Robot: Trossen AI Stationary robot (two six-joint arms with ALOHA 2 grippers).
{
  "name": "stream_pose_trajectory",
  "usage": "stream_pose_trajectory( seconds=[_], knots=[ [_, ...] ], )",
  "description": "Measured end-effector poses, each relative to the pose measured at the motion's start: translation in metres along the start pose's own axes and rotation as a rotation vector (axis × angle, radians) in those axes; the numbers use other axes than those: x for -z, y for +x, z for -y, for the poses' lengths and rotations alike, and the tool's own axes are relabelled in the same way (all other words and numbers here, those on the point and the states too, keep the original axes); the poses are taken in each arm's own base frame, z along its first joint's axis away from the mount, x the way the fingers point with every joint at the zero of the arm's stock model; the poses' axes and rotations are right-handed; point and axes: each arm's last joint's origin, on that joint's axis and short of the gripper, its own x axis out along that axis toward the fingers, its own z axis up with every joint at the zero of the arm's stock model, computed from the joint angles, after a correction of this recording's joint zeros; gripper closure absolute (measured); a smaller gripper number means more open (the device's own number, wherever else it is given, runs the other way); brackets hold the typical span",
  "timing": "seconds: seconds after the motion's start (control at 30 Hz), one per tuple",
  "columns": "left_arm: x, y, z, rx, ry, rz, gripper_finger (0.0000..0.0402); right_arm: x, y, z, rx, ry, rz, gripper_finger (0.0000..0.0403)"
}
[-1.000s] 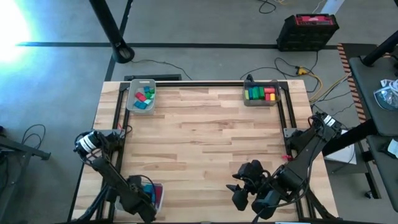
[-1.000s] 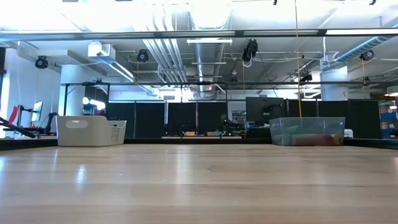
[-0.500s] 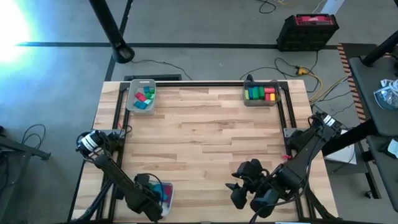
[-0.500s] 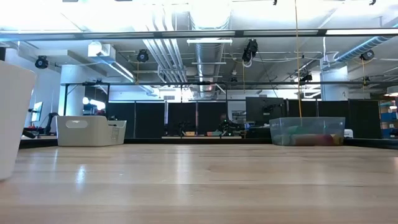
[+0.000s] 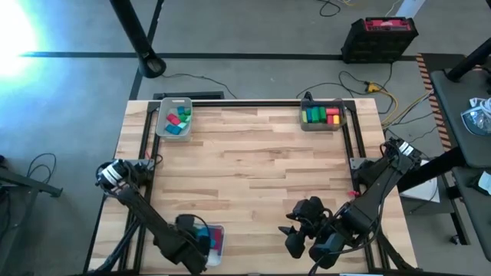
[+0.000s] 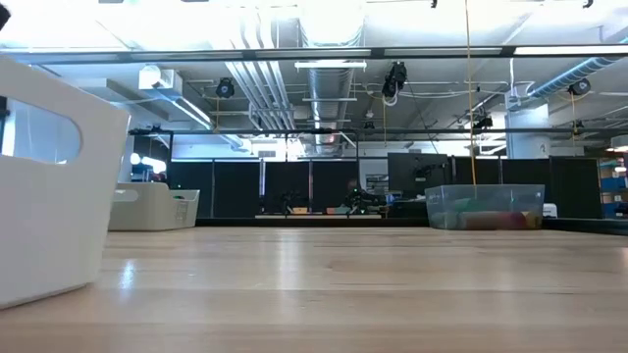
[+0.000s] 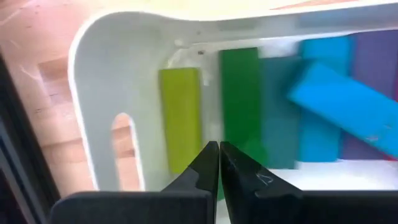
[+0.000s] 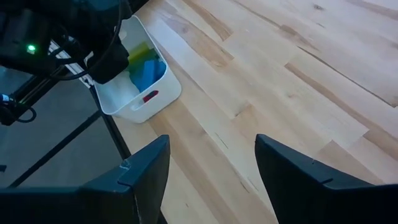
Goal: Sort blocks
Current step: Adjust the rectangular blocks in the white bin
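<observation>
The left gripper (image 7: 217, 158), fingers closed inside the white tray (image 5: 217, 230), has dragged it with its blocks (image 7: 242, 106) inward along the desk (image 5: 253, 161) front. The right gripper (image 8: 211, 168) waits open nearby.

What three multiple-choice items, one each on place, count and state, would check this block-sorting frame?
1. Where is the white bin that the left gripper is on?
A. near edge of the table, left side
B. far right corner
C. table centre

2. How many bins stand along the table's far edge?
A. none
B. two
C. four

3. How are the right gripper's fingers?
A. shut on a block
B. spread apart, holding nothing
C. shut on a bin wall

Answers: 1 A, the high view shows it at the near left edge. 2 B, a grey bin far left and a clear bin far right. 3 B, the right wrist view shows bare table between them.
</observation>
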Motion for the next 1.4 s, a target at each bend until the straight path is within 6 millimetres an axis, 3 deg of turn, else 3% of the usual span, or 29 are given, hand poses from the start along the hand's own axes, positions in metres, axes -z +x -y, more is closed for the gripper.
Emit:
stream_pose_trajectory(
  seconds=[0.33, 0.6, 0.97, 1.07, 1.23, 1.4],
  knots=[
    [0.0, -0.007, 0.004, 0.009, 0.021, -0.022, 0.0402, 0.001, 0.0, 0.0, -0.005, -0.018, -0.025, 0.0183],
    [0.01, -0.031, 0.019, 0.196, 0.228, -0.044, 0.0402, 0.002, 0.0, 0.0, -0.011, -0.038, -0.05, 0.0183],
    [0.007, 0.0, 0.028, 0.24, 0.304, -0.16, 0.0402, 0.004, 0.003, -0.001, -0.002, -0.055, -0.053, 0.0184],
    [0.0, 0.008, 0.023, 0.17, 0.277, -0.128, 0.0402, 0.004, 0.003, -0.001, -0.003, -0.055, -0.052, 0.0183],
    [-0.018, 0.007, 0.002, -0.086, 0.128, 0.006, 0.0402, 0.004, 0.003, -0.001, -0.003, -0.051, -0.052, 0.0182],
    [-0.017, -0.005, 0.003, -0.08, 0.125, 0.042, 0.0402, 0.004, 0.002, -0.001, -0.005, -0.051, -0.054, 0.0183]
  ],
)
